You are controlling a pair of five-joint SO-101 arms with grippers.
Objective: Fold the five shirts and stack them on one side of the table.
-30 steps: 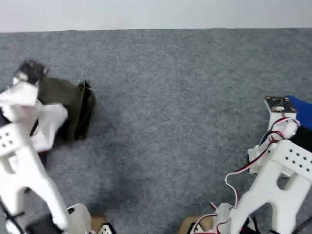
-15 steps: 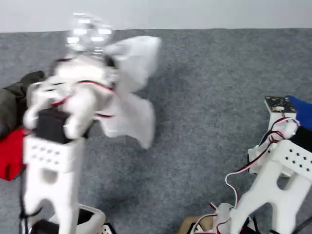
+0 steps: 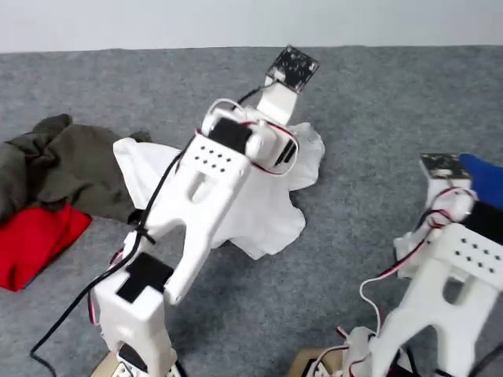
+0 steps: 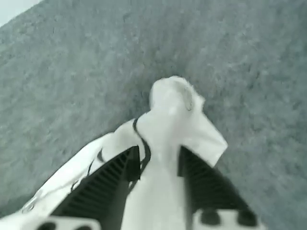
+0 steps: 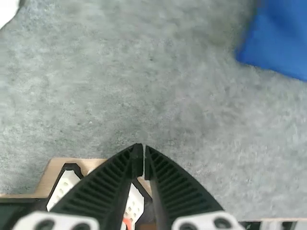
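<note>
A white shirt (image 3: pixel 267 212) lies crumpled on the grey table middle, partly under my left arm (image 3: pixel 212 181), which stretches over it. In the left wrist view my left gripper (image 4: pixel 156 160) is opening over a bunched fold of the white shirt (image 4: pixel 177 110), well above the carpet. An olive shirt (image 3: pixel 71 161) and a red shirt (image 3: pixel 31 239) lie heaped at the table's left side. At the right edge a blue shirt (image 3: pixel 483 177) shows, also seen as the blue shirt (image 5: pixel 278 38) in the right wrist view. My right gripper (image 5: pixel 140 149) is shut on nothing, above bare carpet.
The table is covered in grey carpet (image 3: pixel 377 102), bare at the back and between the white shirt and the right arm (image 3: pixel 448 267). A pale wall runs along the far edge. A wooden base plate (image 5: pixel 72 167) sits under the right arm.
My left arm swung from the pile at the left to the table's middle, carrying the white shirt, which now rests spread on the carpet. The right arm barely moved.
</note>
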